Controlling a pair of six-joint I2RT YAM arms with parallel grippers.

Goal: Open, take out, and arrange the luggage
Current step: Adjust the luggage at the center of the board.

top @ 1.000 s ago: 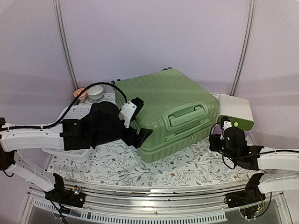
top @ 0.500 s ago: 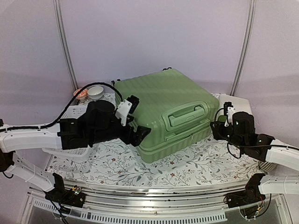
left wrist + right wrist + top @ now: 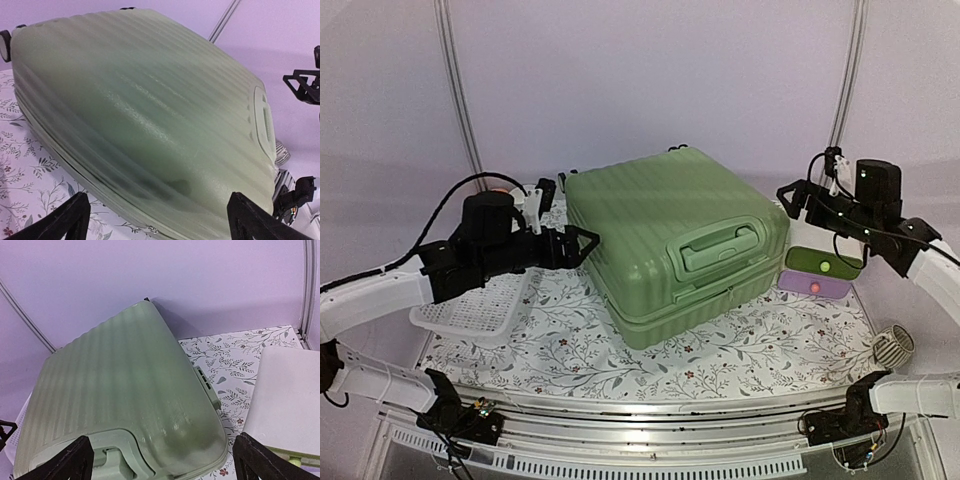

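The closed luggage (image 3: 665,215) is laid flat on the bench (image 3: 720,355) between the left tool (image 3: 159,199) and the right tool (image 3: 162,439); both are spread wide, nothing gripped.

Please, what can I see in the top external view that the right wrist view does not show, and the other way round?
Only the top view shows a small ribbed grey object and the purple base of the box. Only the right wrist view shows a green fitting on the side of the luggage that faces the box. Both show the closed luggage, its handle and the floral cloth.
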